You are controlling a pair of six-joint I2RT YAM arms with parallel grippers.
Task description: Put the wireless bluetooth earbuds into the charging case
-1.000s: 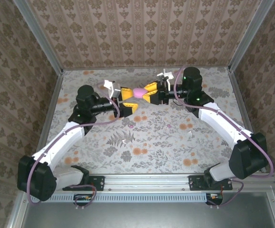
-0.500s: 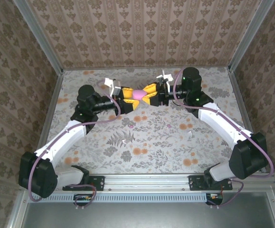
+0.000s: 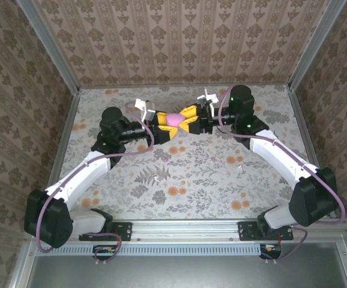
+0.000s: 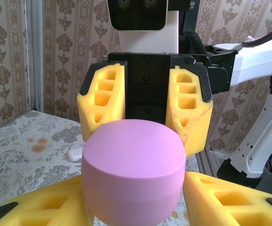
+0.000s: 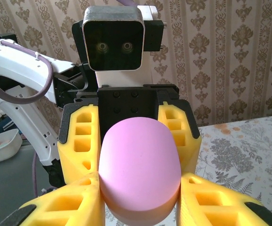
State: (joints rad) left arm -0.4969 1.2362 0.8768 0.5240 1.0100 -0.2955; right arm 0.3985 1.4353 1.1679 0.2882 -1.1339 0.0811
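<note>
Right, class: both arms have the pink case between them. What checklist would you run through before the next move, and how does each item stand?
1. Grip of the right gripper on the charging case: ok.
2. Grip of the left gripper on it: ok, its fingers flank the case.
3. Case held clear of the table: ok.
4. Case opened: not ok, it looks shut.
5. Both earbuds located: ok; two pink earbuds lie on the table.

right claw (image 5: 138, 209): yellow fingers clamped on smooth pink rounded plastic charging case (image 5: 138, 169) | left claw (image 5: 129, 136): facing, yellow fingers hugging case's far sides | floral-patterned worktop (image 5: 242, 148): lower right
</note>
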